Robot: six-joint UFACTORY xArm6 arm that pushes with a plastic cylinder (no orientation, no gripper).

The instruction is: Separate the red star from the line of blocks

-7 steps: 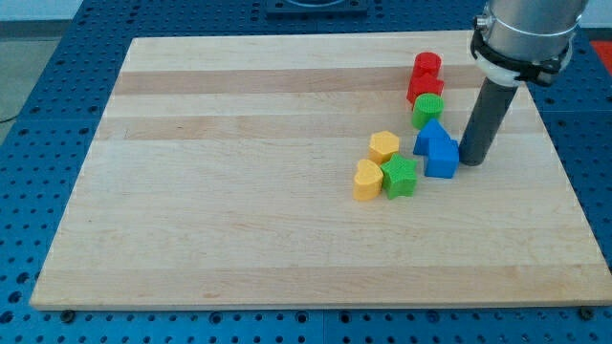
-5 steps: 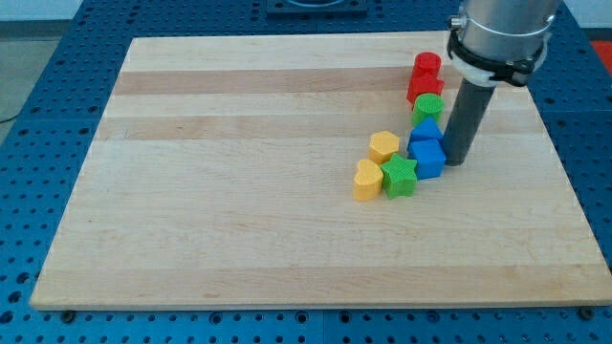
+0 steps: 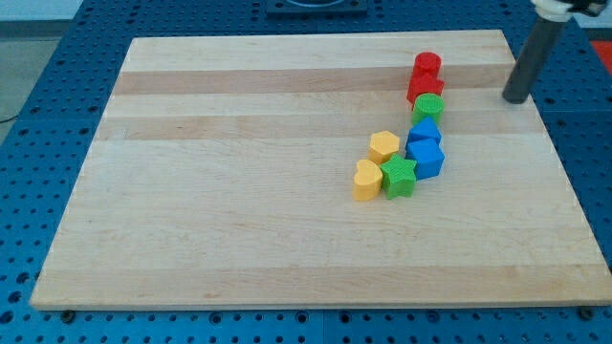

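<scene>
A curved line of blocks runs down the right half of the wooden board (image 3: 239, 191). From the top it holds a red block (image 3: 426, 65), the red star (image 3: 422, 89) touching it, a green round block (image 3: 428, 106), two blue blocks (image 3: 424, 132) (image 3: 427, 157) and a green star (image 3: 400, 176). A yellow hexagon (image 3: 384, 146) and a yellow heart (image 3: 366, 179) sit just left of the line's lower end. My tip (image 3: 516, 99) is near the board's right edge. It stands well to the right of the red star and touches no block.
The board lies on a blue perforated table (image 3: 593, 191). The board's right edge is close to my tip.
My tip first moved left and pushed the lower blue block against the green star. It then moved away toward the view's top right, clear of the blocks.
</scene>
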